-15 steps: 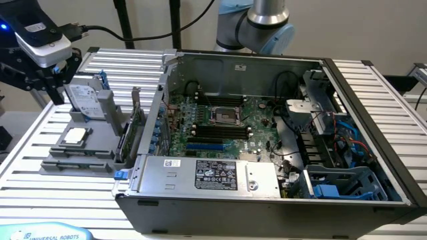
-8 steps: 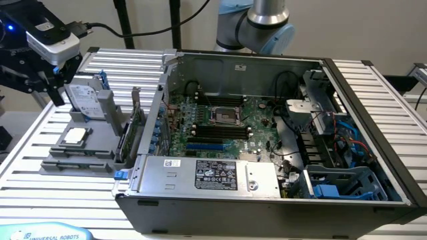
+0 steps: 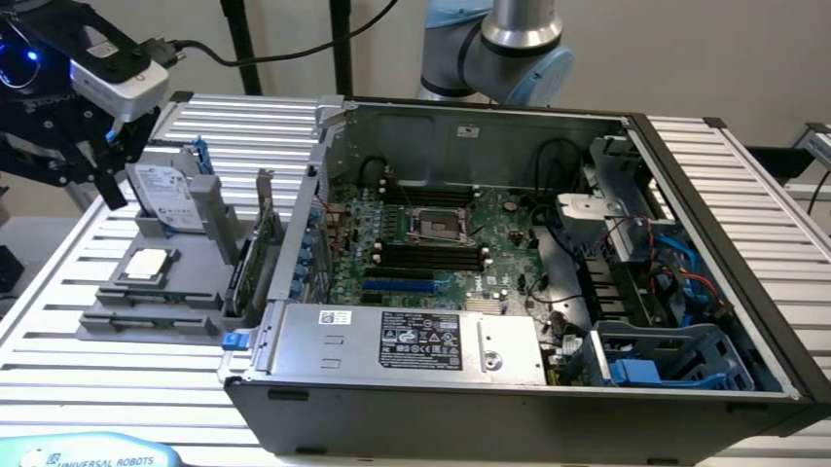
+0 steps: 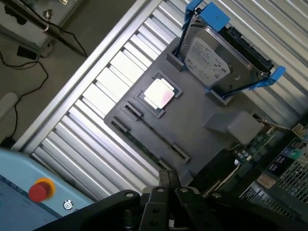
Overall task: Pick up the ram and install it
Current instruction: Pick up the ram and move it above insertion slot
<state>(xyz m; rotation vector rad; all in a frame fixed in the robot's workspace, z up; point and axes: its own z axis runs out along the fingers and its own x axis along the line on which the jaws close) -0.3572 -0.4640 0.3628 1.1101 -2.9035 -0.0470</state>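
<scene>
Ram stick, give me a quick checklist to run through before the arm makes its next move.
1. Ram lies in its groove on the gray fixture, not picked up: ok.
2. End effector lined up over the ram: cannot tell. It hangs above the fixture, beside the hard drive.
3. Black slots on the motherboard empty: ok, as far as it shows.
4. Case open for access: ok.
5. Cables clear of those slots: ok. They run off to the exterior view's right of them.
</scene>
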